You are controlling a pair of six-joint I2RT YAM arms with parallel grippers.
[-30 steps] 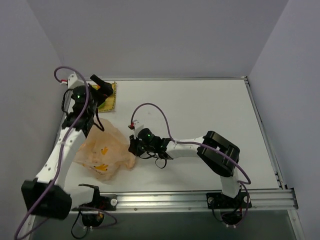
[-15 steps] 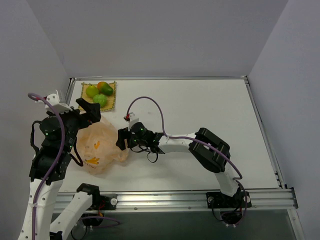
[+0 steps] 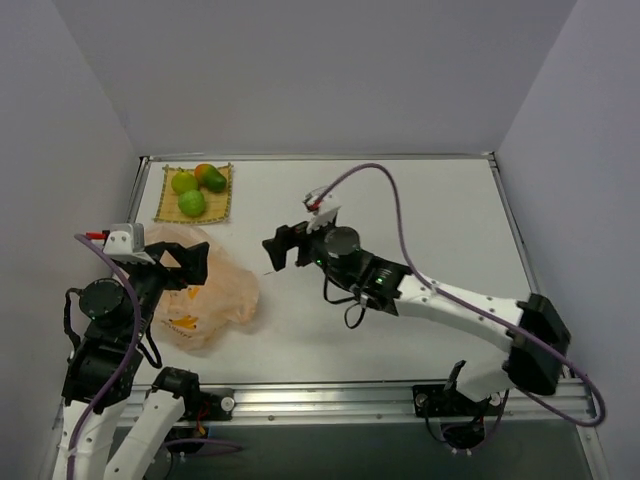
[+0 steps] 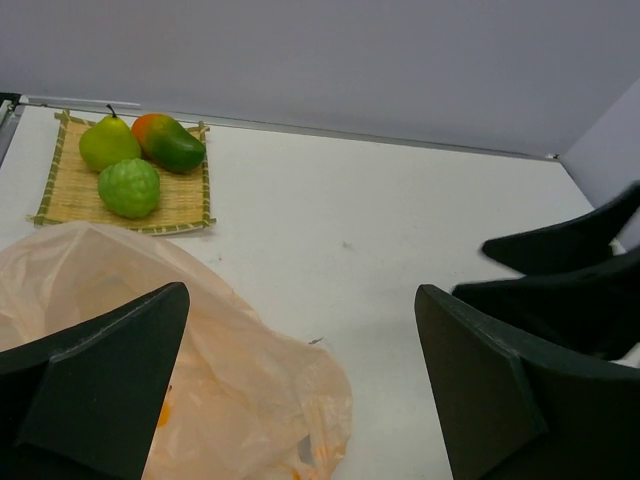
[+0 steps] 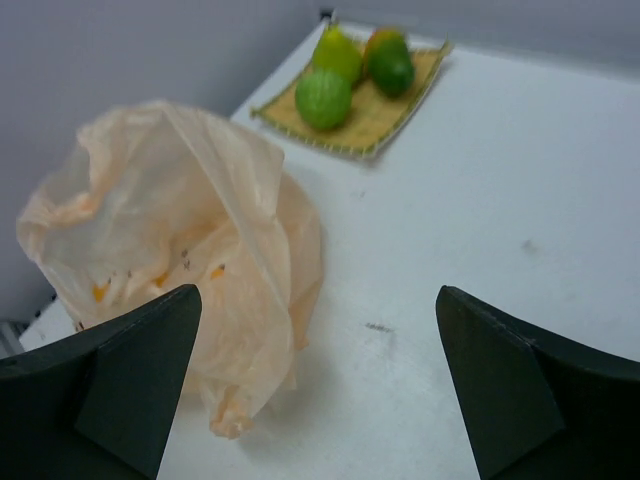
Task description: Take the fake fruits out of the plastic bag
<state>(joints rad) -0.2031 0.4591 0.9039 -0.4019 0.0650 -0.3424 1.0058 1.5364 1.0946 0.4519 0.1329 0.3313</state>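
Well, the three fruits (image 3: 197,188) sit on the mat (image 3: 223,209), far-left corner, apart from the crumpled bag (image 3: 205,295); left gripper (image 4: 300,298) & right gripper (image 5: 318,292) gape, nothing held; risk: the left one, low over the bag, snags it & drags it into the fruits.

The bag (image 5: 180,260) is seen crumpled at 9 o'clock, three fruits (image 5: 322,97) on a mat (image 5: 385,120) at 12; the gripper (image 5: 317,300) is spread wide.

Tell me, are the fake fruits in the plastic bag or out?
Out. All three fruits sit on the woven mat, apart from the crumpled bag.
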